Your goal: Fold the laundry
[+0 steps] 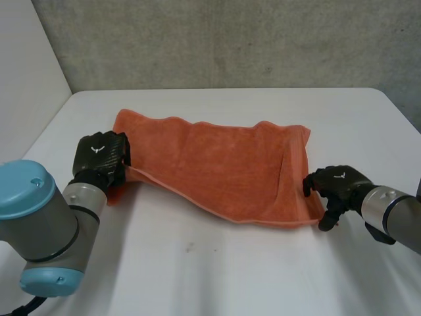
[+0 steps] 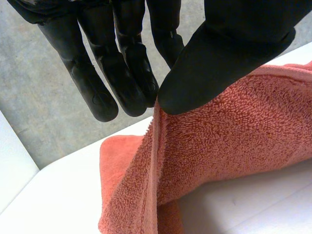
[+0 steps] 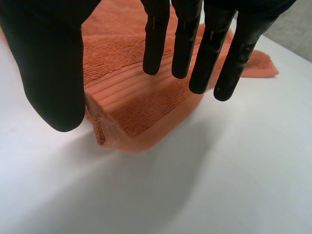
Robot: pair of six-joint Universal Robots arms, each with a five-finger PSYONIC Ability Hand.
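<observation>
Right now an orange towel [image 1: 223,171] is lying spread across the middle of the white table [image 1: 230,276], its long side running from the table's left edge toward its right edge. One end is reaching toward the far left corner of the surface, and the other is ending short of the right edge.

The left hand [image 1: 100,158] is sitting at the towel's left end, near the table's left edge. In the left wrist view this hand [image 2: 229,58] is pinching the towel [image 2: 234,146] by its hem. The thumb is pressing the seam against the fingertips [image 2: 139,92], so the edge is standing up off the surface while the rest is sloping down and away.

The right hand [image 1: 339,184] is hovering at the towel's near right corner, toward the table's right edge. In the right wrist view its fingers [image 3: 183,44] are hanging straight and slightly spread, well apart from the thumb [image 3: 48,63], and they are holding nothing. The towel's ribbed corner [image 3: 141,102] is showing in the gap between thumb and fingers, just beside the thumb tip, with bare table [image 3: 219,185] nearer the camera.

The towel's front edge is looking slightly raised between the two hands, casting a shadow onto the surface. A grey concrete wall [image 1: 230,39] is rising behind the table's far edge.
</observation>
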